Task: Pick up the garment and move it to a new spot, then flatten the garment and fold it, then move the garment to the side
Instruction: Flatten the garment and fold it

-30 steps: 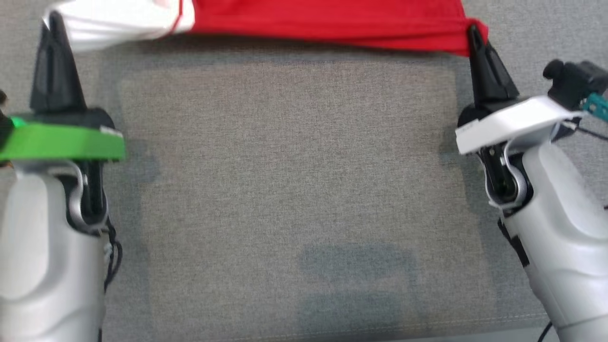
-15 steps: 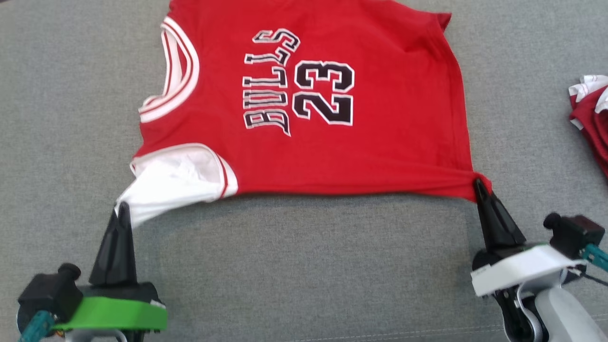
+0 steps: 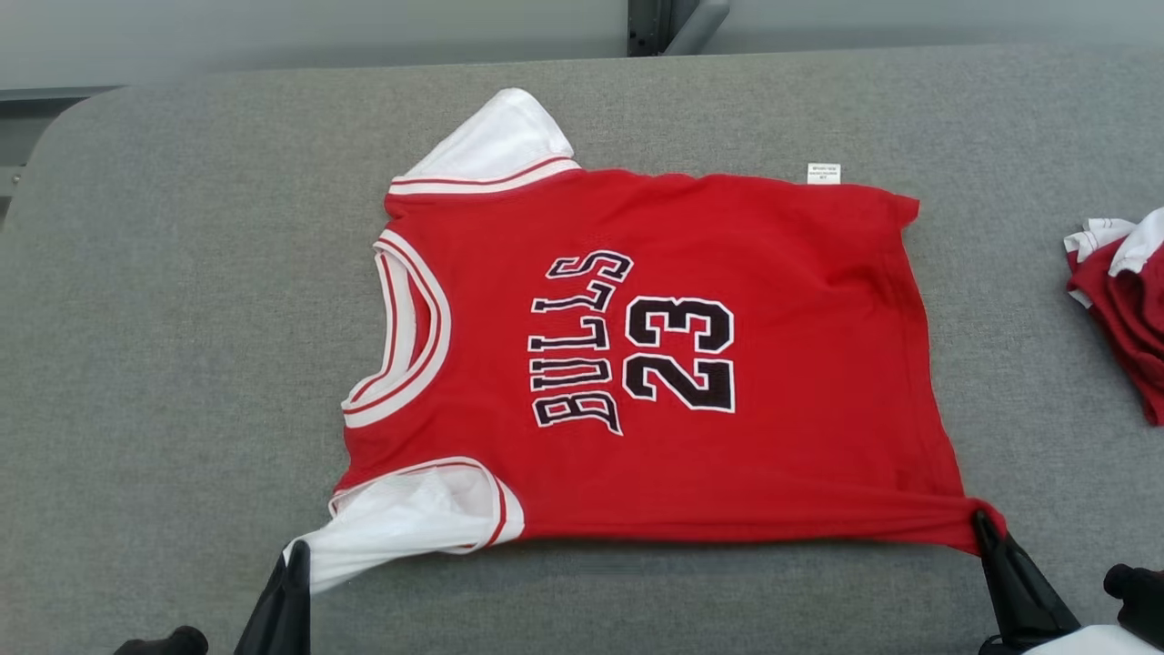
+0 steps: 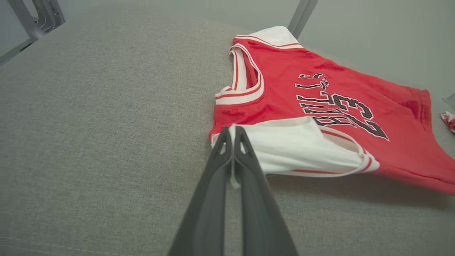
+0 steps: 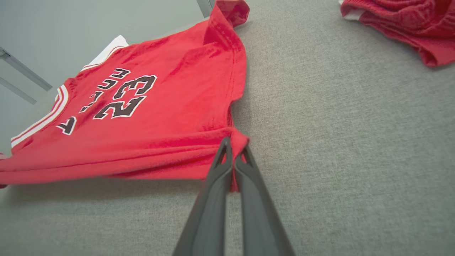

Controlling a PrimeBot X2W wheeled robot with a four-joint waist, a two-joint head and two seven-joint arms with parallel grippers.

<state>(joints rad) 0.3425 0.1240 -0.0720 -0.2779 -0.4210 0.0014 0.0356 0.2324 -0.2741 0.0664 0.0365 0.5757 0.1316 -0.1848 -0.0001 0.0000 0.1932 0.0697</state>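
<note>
Grey woven table under the red garment; pale wall behind.

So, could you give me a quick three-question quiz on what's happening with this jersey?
1. True or false: the red jersey lies mostly spread on the grey surface, with the number 23 facing up.
2. What is the left gripper pinching? A) the white sleeve B) the collar C) the label
3. What else lies on the surface, off to the robot's right?

Key: 1 true. 2 A. 3 a crumpled red-and-white garment.
</note>
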